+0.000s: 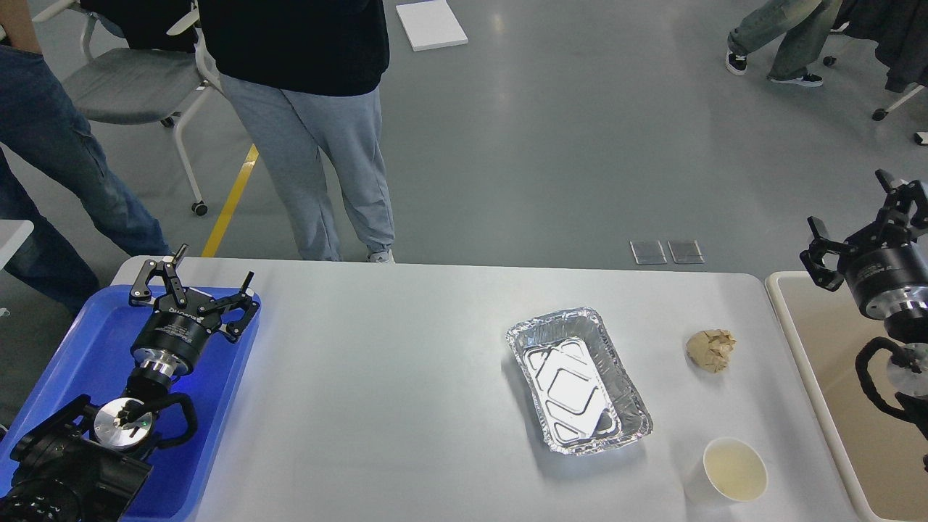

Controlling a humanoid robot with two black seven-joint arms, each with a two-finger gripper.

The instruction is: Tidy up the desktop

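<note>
The tabletop (406,377), pale grey-white with rounded corners, fills the lower middle of the frame from left to right. A blue tray (87,348) lies at the lower left edge, and a beige rimmed bin (812,348) sits at the right edge. A foil pan (578,380) rests right of centre on the tabletop. The left claw (194,281) hovers over the tray, fingers spread and holding nothing. The right claw (863,217), at the far right, is likewise spread and empty. A paper cup (734,469) stands at lower right, with a crumpled brown paper ball (710,350) above it.
</note>
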